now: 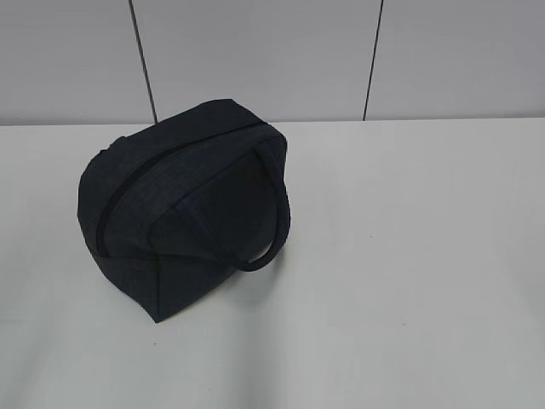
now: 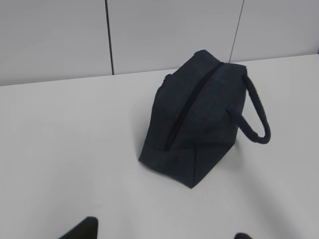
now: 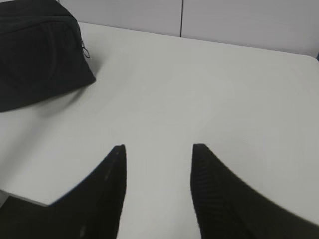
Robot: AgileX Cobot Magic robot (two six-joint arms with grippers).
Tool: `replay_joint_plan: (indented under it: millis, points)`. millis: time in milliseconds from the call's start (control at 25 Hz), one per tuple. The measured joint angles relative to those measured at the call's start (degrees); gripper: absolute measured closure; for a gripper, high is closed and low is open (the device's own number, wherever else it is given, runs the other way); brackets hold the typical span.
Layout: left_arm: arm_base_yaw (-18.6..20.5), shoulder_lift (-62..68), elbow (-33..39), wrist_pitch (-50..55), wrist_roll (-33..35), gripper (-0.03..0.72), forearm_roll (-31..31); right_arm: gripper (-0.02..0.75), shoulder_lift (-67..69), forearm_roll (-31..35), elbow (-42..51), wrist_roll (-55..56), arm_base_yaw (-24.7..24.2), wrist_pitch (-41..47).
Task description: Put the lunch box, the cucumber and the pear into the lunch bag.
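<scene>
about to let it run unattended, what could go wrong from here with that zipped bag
1. The dark navy fabric lunch bag is zipped shut, so nothing can go in until it is opened.
2. It leans on the white table; tugging the small silver ring pull could drag or topple it.
3. No food items are in view.

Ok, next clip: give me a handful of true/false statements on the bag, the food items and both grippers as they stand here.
1. The lunch bag is zipped shut. True: the zip line runs closed along its top.
2. The cucumber lies beside the bag on the table. False: no cucumber, pear or lunch box shows in any view.
3. The right gripper is open and holds nothing. True: bare table shows between its fingers.
4. The left gripper grips the bag's handle. False: it is apart from the bag, fingertips only at the frame's bottom edge.
5. The bag lies on the floor. False: it sits on the white table.
</scene>
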Motion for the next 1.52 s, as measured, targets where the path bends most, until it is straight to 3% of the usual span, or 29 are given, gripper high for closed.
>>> replay_joint_plan:
  millis: [320,640,1520]
  points:
    - [0.0,-7.7,7.0,2.2,-1.9,0.219,1.7,0.401,-0.8,10.6,7.6,-9.6,0.0,-1.5]
    - [0.0,-7.7,9.8,-4.7,-2.1,0.221,2.1,0.401,-0.8,11.2,12.0,-10.0,0.0,-3.0]
    - [0.0,-7.7,9.8,-5.0,-2.1,0.221,4.5,0.401,-0.8,11.2,12.0,-9.2,-0.2,-3.0]
